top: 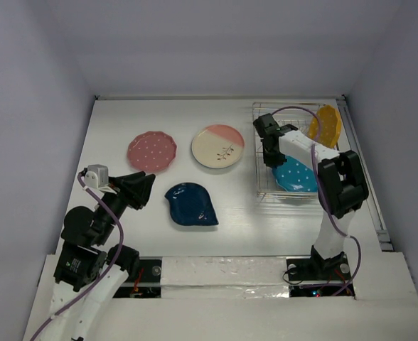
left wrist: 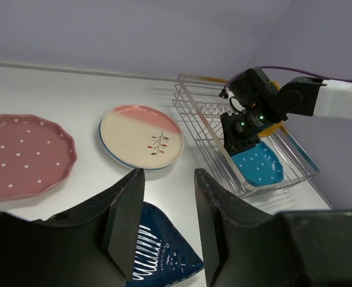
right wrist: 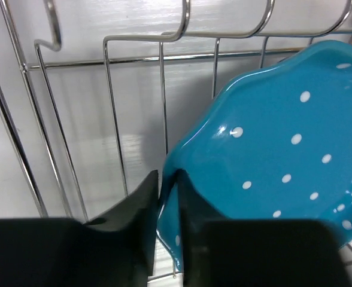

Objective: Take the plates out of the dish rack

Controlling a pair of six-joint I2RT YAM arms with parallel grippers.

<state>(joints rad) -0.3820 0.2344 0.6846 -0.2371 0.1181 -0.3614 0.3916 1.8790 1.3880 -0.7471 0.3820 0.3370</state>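
Note:
The wire dish rack (top: 260, 186) stands at the right. In it a light blue dotted plate (top: 298, 177) lies at the near end and a yellow-orange plate (top: 327, 126) leans at the far end. My right gripper (top: 272, 158) is shut on the blue plate's rim (right wrist: 171, 197), one finger on each side. The pink dotted plate (top: 152, 151), the cream-and-pink sprig plate (top: 218, 146) and the dark blue leaf plate (top: 190, 204) lie on the table. My left gripper (top: 146, 188) is open and empty, left of the leaf plate (left wrist: 158, 257). The strawberry plate is out of view.
The rack's wires and upright tines (right wrist: 164, 107) surround the right gripper closely. The table's right edge has a metal rail (top: 365, 177). White walls close the back and sides.

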